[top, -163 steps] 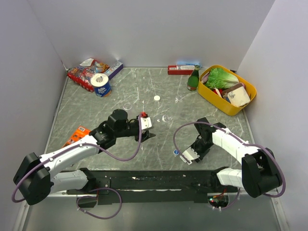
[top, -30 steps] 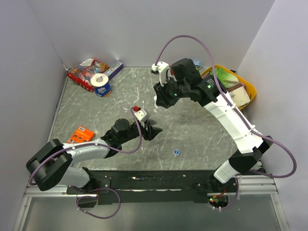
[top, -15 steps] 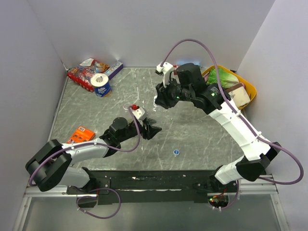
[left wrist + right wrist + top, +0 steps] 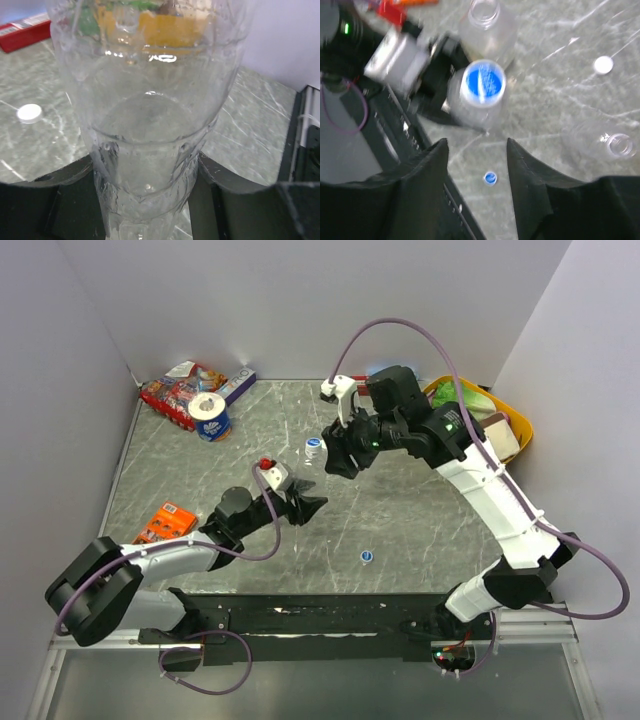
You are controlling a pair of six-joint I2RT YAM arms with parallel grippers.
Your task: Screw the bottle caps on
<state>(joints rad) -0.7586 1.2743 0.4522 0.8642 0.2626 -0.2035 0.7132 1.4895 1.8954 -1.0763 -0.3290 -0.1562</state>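
Observation:
My left gripper (image 4: 300, 502) is shut on the lower part of a clear bottle (image 4: 150, 125), holding it upright above the table. A blue bottle cap (image 4: 484, 82) sits on that bottle's neck and shows in the top view as the cap (image 4: 313, 446). My right gripper (image 4: 476, 145) hovers open just above and beside the cap, with nothing between its fingers. A second blue cap (image 4: 367, 556) lies on the table near the front. A white cap (image 4: 603, 64) lies farther back. Two open clear bottles (image 4: 485, 20) (image 4: 615, 142) stand uncapped on the table.
A yellow basket (image 4: 522, 430) of groceries sits at the back right. A blue-and-white tub and snack packets (image 4: 178, 392) are at the back left. An orange packet (image 4: 165, 520) lies by the left arm. A red box (image 4: 22, 30) is at the back.
The right gripper has opened, let go of the blue cap on the held bottle and drawn slightly away. The left gripper has shifted the bottle a little left.

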